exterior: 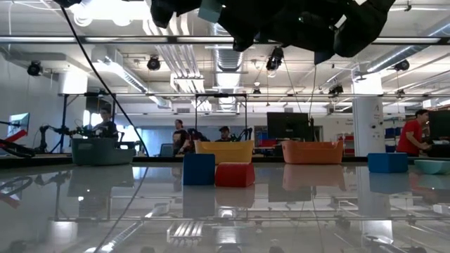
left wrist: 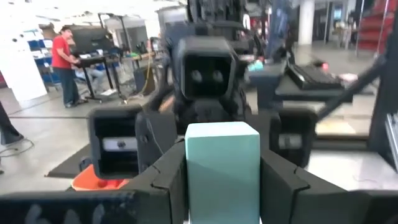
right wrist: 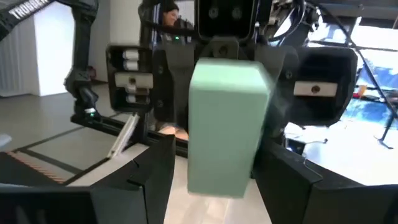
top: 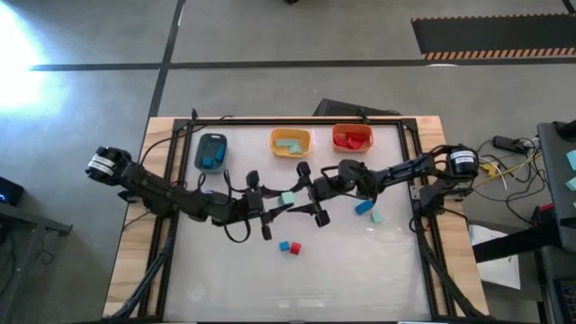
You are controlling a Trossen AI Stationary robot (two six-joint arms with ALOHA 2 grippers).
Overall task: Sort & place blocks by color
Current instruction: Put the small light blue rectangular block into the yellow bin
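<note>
A pale teal block (top: pixel 286 198) hangs in the air over the table's middle, between my two grippers, which face each other. My left gripper (top: pixel 277 205) comes from the left and is shut on it (left wrist: pixel 222 168). My right gripper (top: pixel 297 193) comes from the right and is open. Its fingers stand on either side of the block's other end (right wrist: pixel 227 124), and I cannot tell whether they touch it. On the table lie a blue block (top: pixel 283 245), a red block (top: pixel 293 248), another blue block (top: pixel 363 207) and a teal block (top: pixel 376 216). My left gripper pinches the teal block by two opposite sides (left wrist: pixel 191 186) between its two fingers. The fingers lie level and come from the table's left. The block is lifted clear of the table and sticks out past the fingertips toward my right gripper.
Three bins stand along the far edge: a grey bin (top: pixel 212 151) with blue blocks, a yellow-orange bin (top: pixel 290 142) with two teal blocks and an orange-red bin (top: pixel 352 138) with red blocks. Cables hang under both arms. People stand in the room beyond the table.
</note>
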